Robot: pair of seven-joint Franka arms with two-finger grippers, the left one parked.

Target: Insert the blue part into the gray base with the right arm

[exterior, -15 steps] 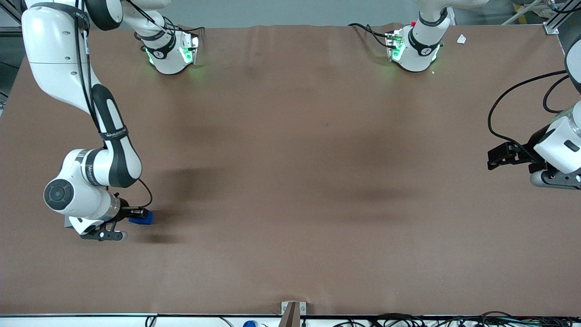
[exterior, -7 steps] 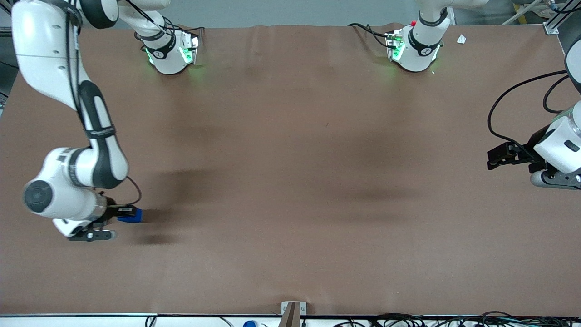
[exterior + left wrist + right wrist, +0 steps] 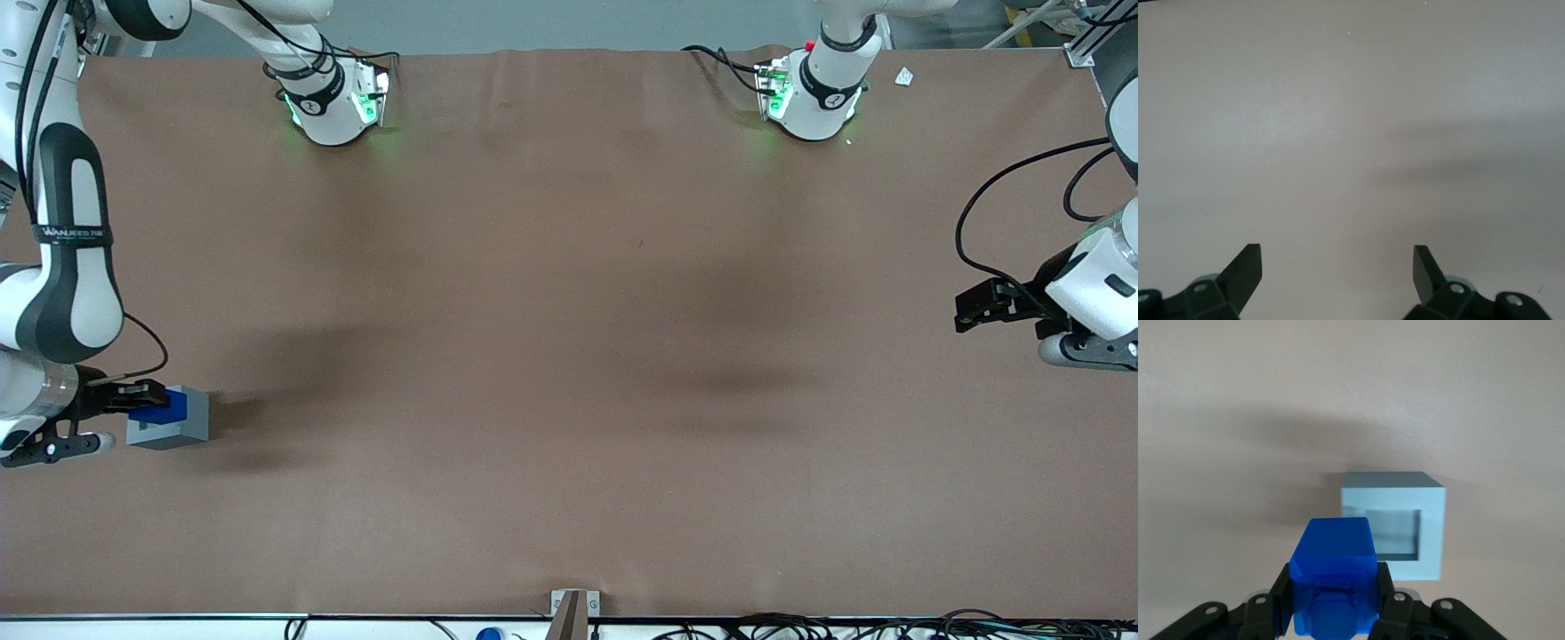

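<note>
My right gripper is shut on the blue part at the working arm's end of the table, well above the surface. The gray base is a light gray cube on the table; the blue part is above its top face and overlaps it in the front view. In the right wrist view the gripper holds the blue part between both fingers, and the gray base stands just ahead with its square recess facing the gripper, offset a little to one side of the part.
The brown table spreads wide toward the parked arm's end. Two arm bases with green lights stand at the table's edge farthest from the front camera. A small bracket sits at the nearest edge.
The right arm has swung toward its own end of the table with the blue part in the gripper. The gray base, hidden by the arm before, now shows below the part.
</note>
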